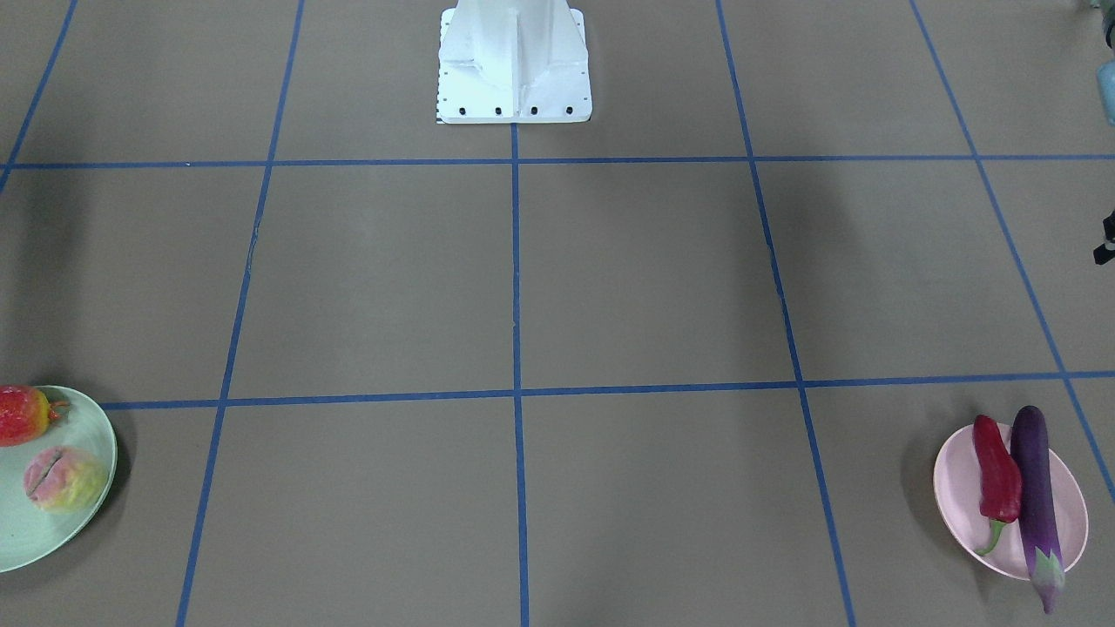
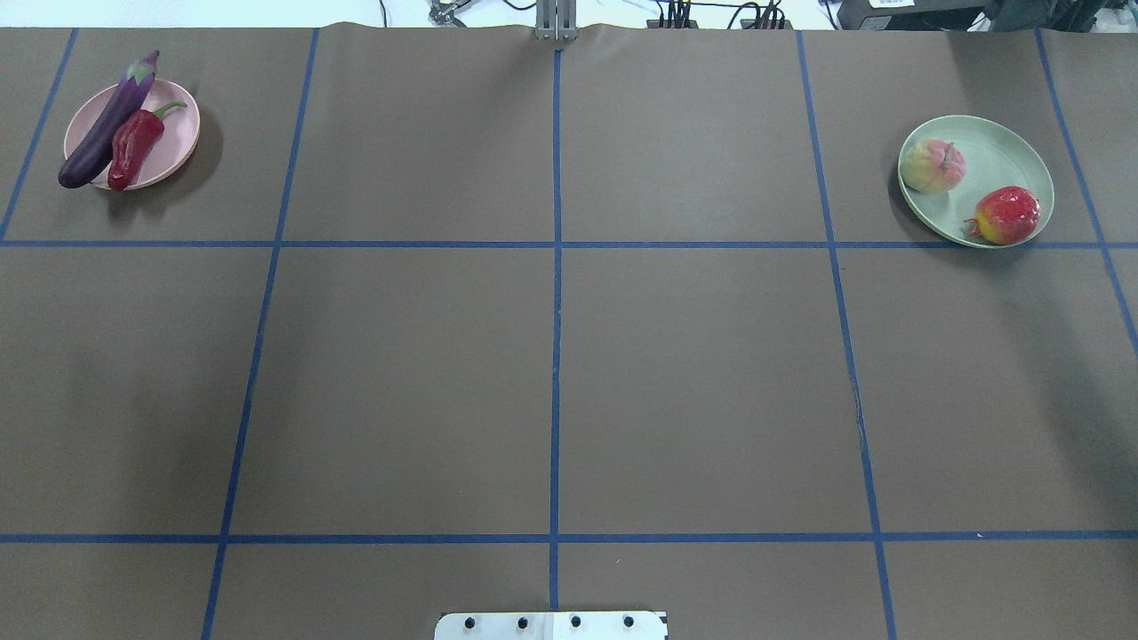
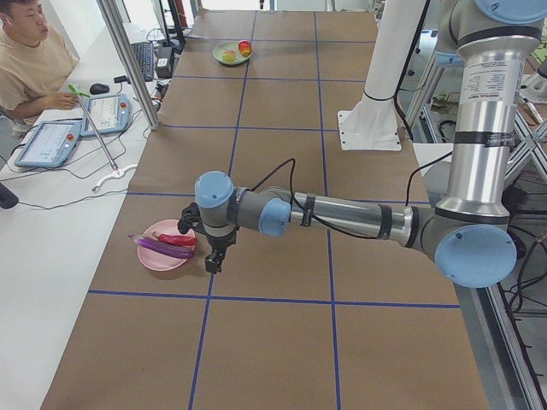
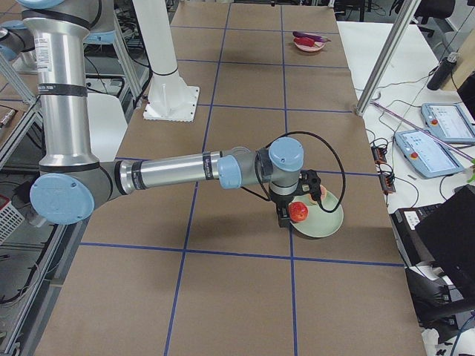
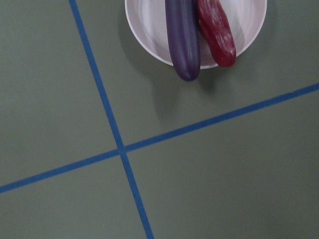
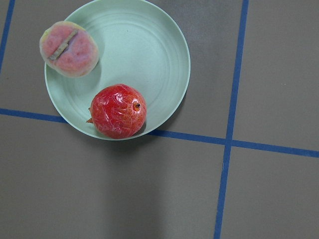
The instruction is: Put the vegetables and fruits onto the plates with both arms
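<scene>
Eggplant [image 2: 107,124] and chili pepper [image 2: 133,151] lie side by side, touching, on the pink plate [image 2: 178,133], and the eggplant's ends overhang its rim. Peach [image 2: 932,165] and red-orange fruit [image 2: 1007,214] sit apart on the mint green plate [image 2: 1005,156], the fruit at its rim. I see the left gripper [image 3: 214,260] beside the pink plate's robot-side rim, clear of both vegetables. The right gripper [image 4: 283,217] is beside the mint green plate, close to the red-orange fruit. Both grippers' fingers are spread.

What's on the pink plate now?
An eggplant and a chili lie side by side on the pink plate, the eggplant overhanging its rim at both ends. The plate beneath them is only partly covered.
</scene>
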You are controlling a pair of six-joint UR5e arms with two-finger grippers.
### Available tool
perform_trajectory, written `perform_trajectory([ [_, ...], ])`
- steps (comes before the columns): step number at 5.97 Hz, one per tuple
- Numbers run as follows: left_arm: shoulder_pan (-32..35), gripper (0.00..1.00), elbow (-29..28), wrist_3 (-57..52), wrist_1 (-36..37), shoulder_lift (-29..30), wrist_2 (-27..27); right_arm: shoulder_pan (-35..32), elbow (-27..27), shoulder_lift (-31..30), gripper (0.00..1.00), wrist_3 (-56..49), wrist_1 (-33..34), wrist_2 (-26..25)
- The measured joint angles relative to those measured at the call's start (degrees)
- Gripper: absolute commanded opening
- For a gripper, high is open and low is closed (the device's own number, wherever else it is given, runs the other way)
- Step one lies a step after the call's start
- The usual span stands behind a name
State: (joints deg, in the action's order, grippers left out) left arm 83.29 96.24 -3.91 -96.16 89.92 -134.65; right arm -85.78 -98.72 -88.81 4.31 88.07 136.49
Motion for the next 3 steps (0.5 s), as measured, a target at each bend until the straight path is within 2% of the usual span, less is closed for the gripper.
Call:
perform_trajectory([
  [3, 5.4, 1.00, 4.7, -2.7, 8.4, -2.0, -1.6, 0.0, -0.1, 0.0, 1.00, 0.0, 0.0, 0.0],
])
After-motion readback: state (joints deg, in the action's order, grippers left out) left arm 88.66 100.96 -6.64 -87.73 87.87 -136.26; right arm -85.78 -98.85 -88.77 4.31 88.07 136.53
